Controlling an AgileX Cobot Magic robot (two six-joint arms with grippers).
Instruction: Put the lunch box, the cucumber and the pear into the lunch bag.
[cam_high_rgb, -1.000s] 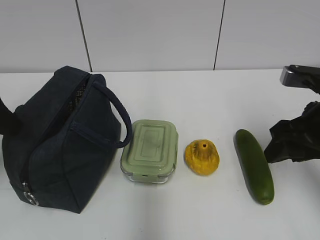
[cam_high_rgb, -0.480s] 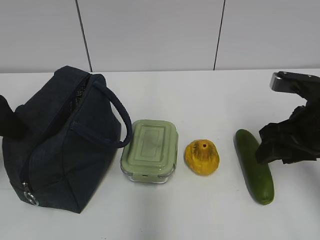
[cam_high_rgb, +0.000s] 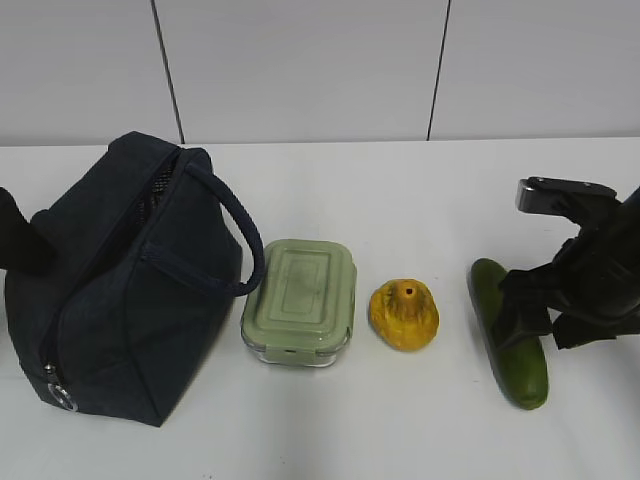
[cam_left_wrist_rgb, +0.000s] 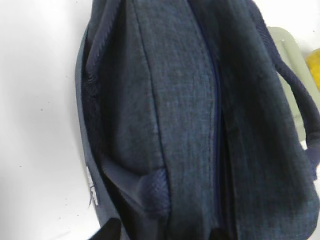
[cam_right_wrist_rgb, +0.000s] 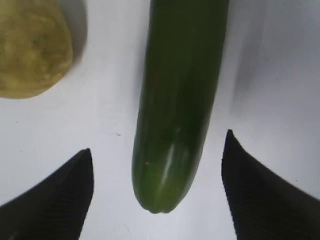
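The dark navy lunch bag (cam_high_rgb: 130, 280) stands at the left with its top zipper open. The green-lidded lunch box (cam_high_rgb: 300, 298) lies right of it, then the yellow pear (cam_high_rgb: 404, 314), then the dark green cucumber (cam_high_rgb: 510, 345). My right gripper (cam_high_rgb: 540, 325) is open and hangs over the cucumber's middle. In the right wrist view the cucumber (cam_right_wrist_rgb: 180, 100) lies between the spread fingers (cam_right_wrist_rgb: 55, 200), untouched, and the gripper (cam_right_wrist_rgb: 159, 145) is empty. My left gripper (cam_left_wrist_rgb: 162, 229) is open just above the bag (cam_left_wrist_rgb: 190, 125). Its arm (cam_high_rgb: 15, 245) shows at the bag's far left.
The white table (cam_high_rgb: 400, 200) ends at a grey panelled wall (cam_high_rgb: 300, 70) behind. The bag's looped handle (cam_high_rgb: 235, 235) arches toward the lunch box. The lunch box lid (cam_left_wrist_rgb: 292, 65) and the pear (cam_left_wrist_rgb: 315, 65) show at the right edge of the left wrist view.
My right gripper has moved left and down from the table's right edge to over the cucumber. The left arm has barely shifted. No object has moved.
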